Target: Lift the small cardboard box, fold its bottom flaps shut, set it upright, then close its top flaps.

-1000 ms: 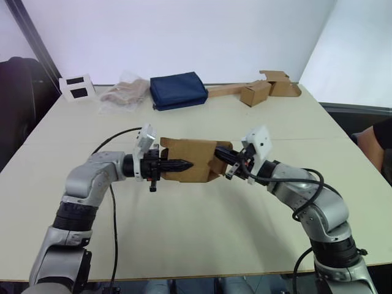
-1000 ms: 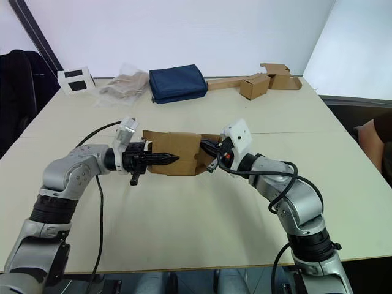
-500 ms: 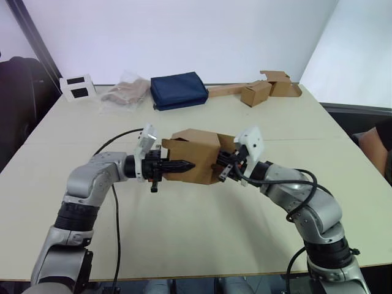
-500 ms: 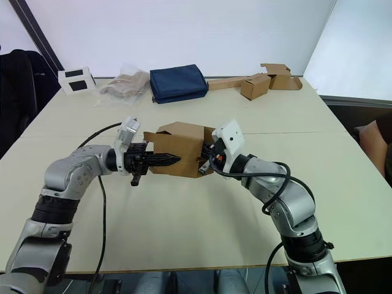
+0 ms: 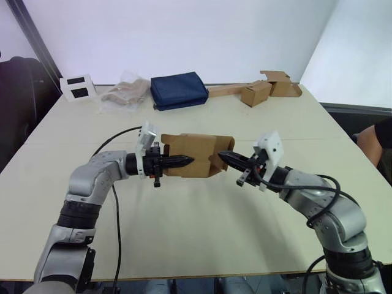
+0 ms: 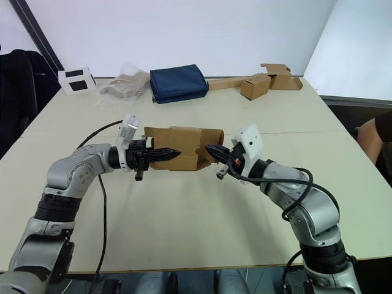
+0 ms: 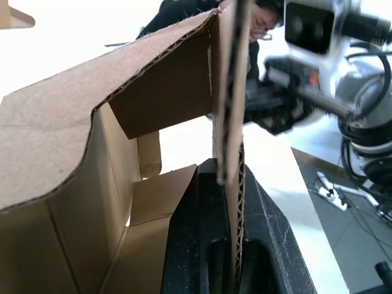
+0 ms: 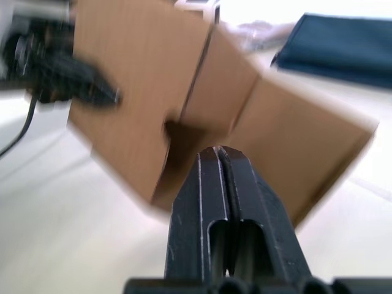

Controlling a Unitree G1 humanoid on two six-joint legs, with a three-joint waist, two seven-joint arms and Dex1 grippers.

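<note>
The small cardboard box, light, thin-walled and easily crushed, hangs above the bench clamped by one wall in the left pincer, best gripped at panel edges, while the right pincer, fingers together, points at its open end.

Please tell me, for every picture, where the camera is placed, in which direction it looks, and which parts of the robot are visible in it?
Left eye and right eye views: on the head, looking forward and down over the table; both arms show, with the small cardboard box between the left hand and right hand.
Left wrist view: on the left wrist, looking along its fingers, shut on a box wall.
Right wrist view: on the right wrist, looking along its shut fingers at the box.
All views share the box; the left wrist view also shows a person behind.
</note>
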